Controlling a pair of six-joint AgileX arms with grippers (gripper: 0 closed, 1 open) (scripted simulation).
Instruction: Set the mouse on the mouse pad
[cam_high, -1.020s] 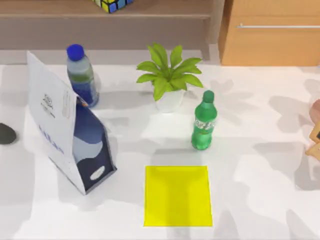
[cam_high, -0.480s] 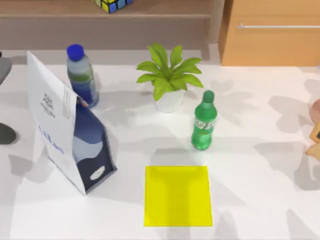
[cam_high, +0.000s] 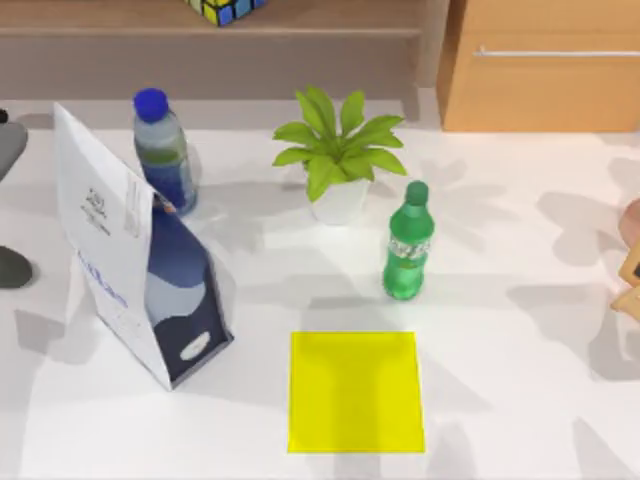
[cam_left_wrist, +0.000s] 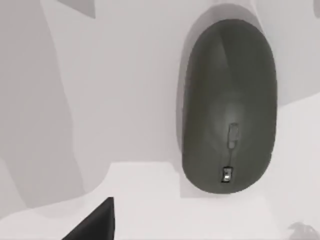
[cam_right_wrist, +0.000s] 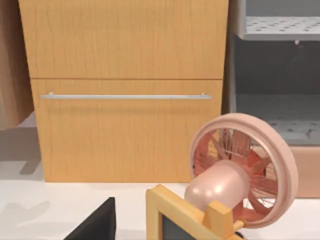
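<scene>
The mouse (cam_high: 12, 268), a small dark grey oval, lies on the white table at the far left edge of the top view. In the left wrist view the mouse (cam_left_wrist: 230, 107) looks large and lies close below the camera. The grey bar of my left gripper (cam_high: 8, 145) pokes in at the left edge, behind the mouse and apart from it. The yellow mouse pad (cam_high: 355, 392) lies flat near the front middle with nothing on it. A dark edge of my right gripper (cam_right_wrist: 95, 226) faces a wooden cabinet, away from the mouse and pad.
A white and blue paper bag (cam_high: 140, 265) stands between mouse and pad. Behind it stand a blue-capped bottle (cam_high: 162, 150), a potted plant (cam_high: 338, 160) and a green bottle (cam_high: 407, 255) just behind the pad. A pink fan (cam_right_wrist: 240, 170) and a wooden frame (cam_high: 630, 285) are at the right edge.
My left gripper's grey bar has come into the top view at the left edge and shifted slightly inward. The mouse, pad and other things have not moved.
</scene>
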